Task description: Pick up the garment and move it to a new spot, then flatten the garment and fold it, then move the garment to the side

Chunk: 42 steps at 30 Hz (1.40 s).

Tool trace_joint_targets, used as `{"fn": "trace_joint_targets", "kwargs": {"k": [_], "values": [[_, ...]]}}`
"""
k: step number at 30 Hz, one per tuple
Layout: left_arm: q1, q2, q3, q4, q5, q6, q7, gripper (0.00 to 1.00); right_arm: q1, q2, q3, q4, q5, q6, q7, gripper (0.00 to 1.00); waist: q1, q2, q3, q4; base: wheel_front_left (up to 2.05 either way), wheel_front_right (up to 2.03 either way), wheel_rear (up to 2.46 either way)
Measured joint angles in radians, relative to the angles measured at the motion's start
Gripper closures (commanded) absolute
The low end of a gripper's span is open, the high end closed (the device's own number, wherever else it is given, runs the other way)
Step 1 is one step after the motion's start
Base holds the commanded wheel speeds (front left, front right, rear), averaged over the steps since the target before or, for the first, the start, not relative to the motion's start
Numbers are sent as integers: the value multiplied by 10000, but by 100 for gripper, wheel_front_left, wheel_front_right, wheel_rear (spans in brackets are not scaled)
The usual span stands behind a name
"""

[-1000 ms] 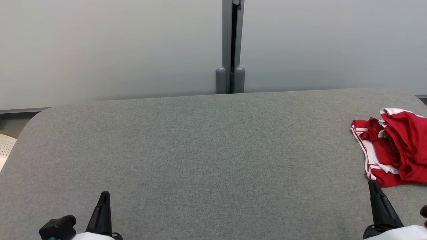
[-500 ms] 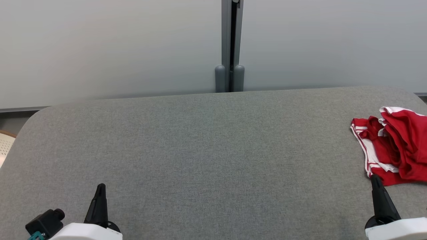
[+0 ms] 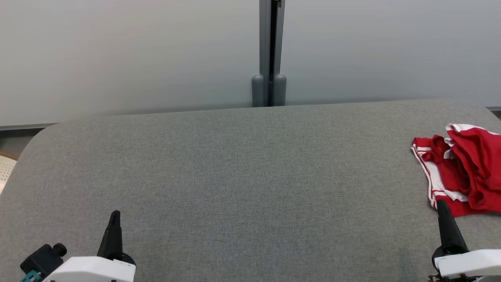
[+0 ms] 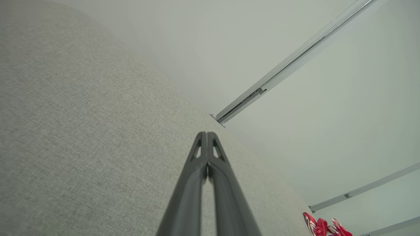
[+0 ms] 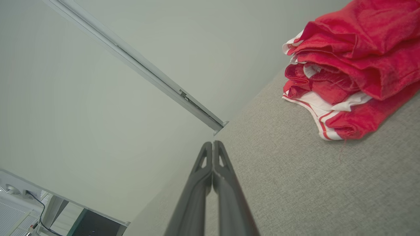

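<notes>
A crumpled red garment (image 3: 465, 172) with white stripes lies bunched at the far right of the grey fabric surface (image 3: 250, 188), cut off by the head view's right edge. The right wrist view has the garment (image 5: 347, 75) at upper right, and it is a small red patch (image 4: 325, 227) at the lower right of the left wrist view. My right gripper (image 3: 441, 203) is shut and empty, its tip in the air above the table, clear of the garment. In its own wrist view my right gripper (image 5: 212, 144) has both fingers pressed together. My left gripper (image 3: 115, 214) is shut and empty at lower left, fingers together (image 4: 206, 134).
Pale wall panels with a grey vertical post (image 3: 269, 55) stand behind the surface's far edge. A pale perforated object (image 3: 6, 172) peeks in at the left edge. The surface has rounded corners. A dark cabinet and a cable (image 5: 88, 223) are visible in the right wrist view.
Both arms have come forward: more of the white wrists is visible and both fingertips sit higher in the picture. The right tip has not reached the garment. The camera tilted slightly.
</notes>
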Motion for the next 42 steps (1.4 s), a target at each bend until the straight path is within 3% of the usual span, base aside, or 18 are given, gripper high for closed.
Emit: {"fn": "trace_joint_targets", "kwargs": {"k": [42], "values": [[-660, -236, 671, -12, -4098, -431, 1116, 100, -817, 468, -523, 516, 3873, 0, 763, 100, 0, 0, 204, -67, 0, 0, 0]]}}
